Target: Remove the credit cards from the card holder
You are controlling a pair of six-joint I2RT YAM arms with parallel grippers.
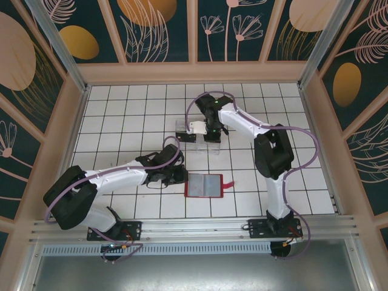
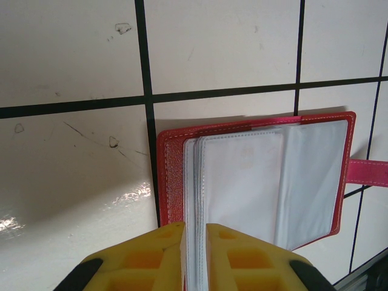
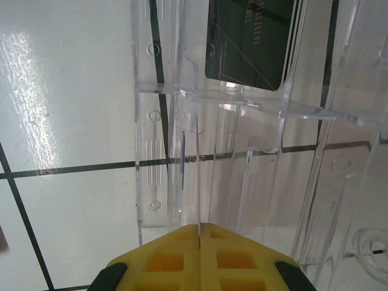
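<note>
The red card holder [image 1: 204, 185] lies open on the tiles with its tab [image 1: 229, 183] to the right. Its clear inner sleeves [image 2: 242, 182] fan out. My left gripper [image 2: 195, 233] is part open over the sleeves' edge near the red spine [image 2: 171, 182], at the holder's left side [image 1: 182, 176]. My right gripper [image 3: 199, 227] is shut on a thin pale card seen edge-on [image 3: 197, 176], down among the ridges of the clear tray [image 3: 151, 145]. A dark credit card [image 3: 251, 42] stands in a farther slot. A white card-like piece [image 1: 196, 127] left of the right gripper [image 1: 212, 134] is part of its mount.
The clear ridged tray [image 1: 185, 136] sits in the middle of the white tiled floor. Wooden walls ring the floor, with a metal rail [image 1: 194, 227] along the near edge. Open tiles lie left of the left arm and right of the holder.
</note>
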